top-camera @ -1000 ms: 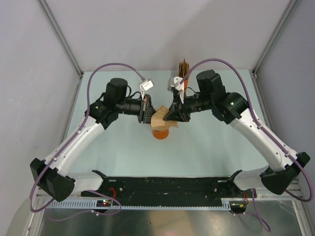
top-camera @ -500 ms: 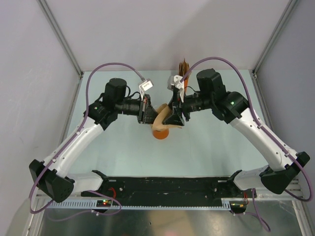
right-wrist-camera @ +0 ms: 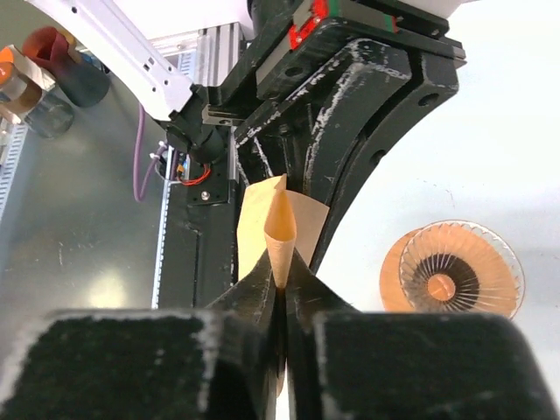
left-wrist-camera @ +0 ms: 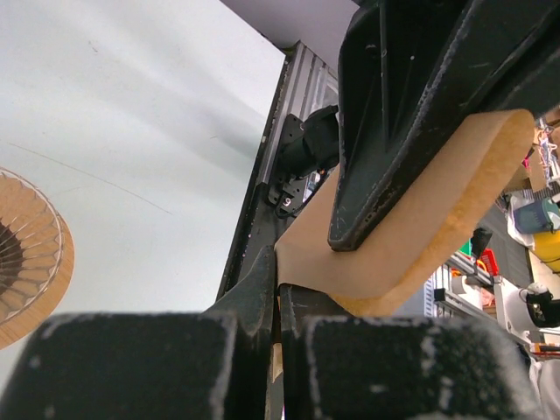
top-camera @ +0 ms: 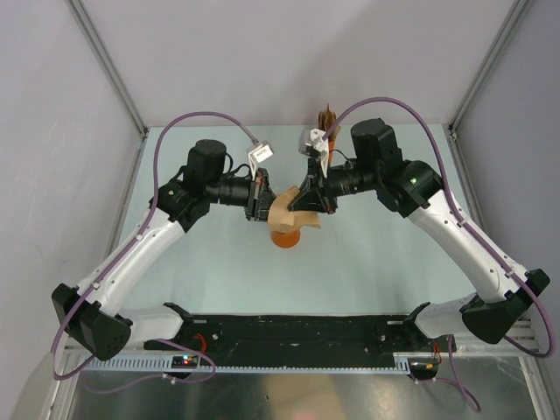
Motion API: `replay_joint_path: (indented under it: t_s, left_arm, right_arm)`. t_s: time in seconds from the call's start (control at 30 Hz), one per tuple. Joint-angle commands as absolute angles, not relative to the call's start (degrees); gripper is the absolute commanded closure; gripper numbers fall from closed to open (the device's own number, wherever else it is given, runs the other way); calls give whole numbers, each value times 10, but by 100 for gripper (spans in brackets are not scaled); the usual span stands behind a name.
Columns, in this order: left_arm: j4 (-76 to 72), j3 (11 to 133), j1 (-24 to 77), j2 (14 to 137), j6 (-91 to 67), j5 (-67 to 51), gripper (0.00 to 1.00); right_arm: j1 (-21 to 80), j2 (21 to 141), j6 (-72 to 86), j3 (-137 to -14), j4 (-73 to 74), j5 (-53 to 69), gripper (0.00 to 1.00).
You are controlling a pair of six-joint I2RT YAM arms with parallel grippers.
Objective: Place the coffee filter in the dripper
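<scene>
The coffee filter (top-camera: 290,210), a light-brown paper, hangs between both grippers just above the dripper. My left gripper (top-camera: 266,200) is shut on its left edge, and my right gripper (top-camera: 305,203) is shut on its right edge. In the left wrist view the filter (left-wrist-camera: 385,254) is partly spread, with my left gripper (left-wrist-camera: 280,278) pinching it and the right gripper's fingers (left-wrist-camera: 394,157) over it. In the right wrist view the filter (right-wrist-camera: 280,229) curls into a cone in my right gripper (right-wrist-camera: 282,278). The clear ribbed dripper (right-wrist-camera: 462,278) sits below on an orange base (top-camera: 285,239) and also shows in the left wrist view (left-wrist-camera: 24,254).
An orange box with a bunch of brown papers (top-camera: 328,118) stands at the back of the table behind the right arm. A black rail (top-camera: 297,331) runs along the near edge. Metal frame posts rise at the left and right back corners.
The filter looked narrower and more folded half a second ago and is spread wider now. The right gripper has shifted slightly. The left arm has hardly moved.
</scene>
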State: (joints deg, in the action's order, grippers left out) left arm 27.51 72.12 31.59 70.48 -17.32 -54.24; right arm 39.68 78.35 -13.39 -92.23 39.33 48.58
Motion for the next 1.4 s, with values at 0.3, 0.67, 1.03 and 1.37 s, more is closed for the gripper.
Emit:
replay_joint_path:
  t_s: [0.3,0.67,1.03,1.37]
  left_arm:
    - [259,735,321,693,-150,-543,100]
    - [259,733,321,688,-153,-546,100]
    - [259,745,310,682,-168,-570,100]
    - [259,752,309,686,-176,-574,100]
  right_arm:
    - [383,782,-86,-953,351,533,49]
    - [376,778,-74,-948,344,544,54]
    - [339,727,-121,-862,387,544,14]
    - [339,719,-162,-834,420,552,55]
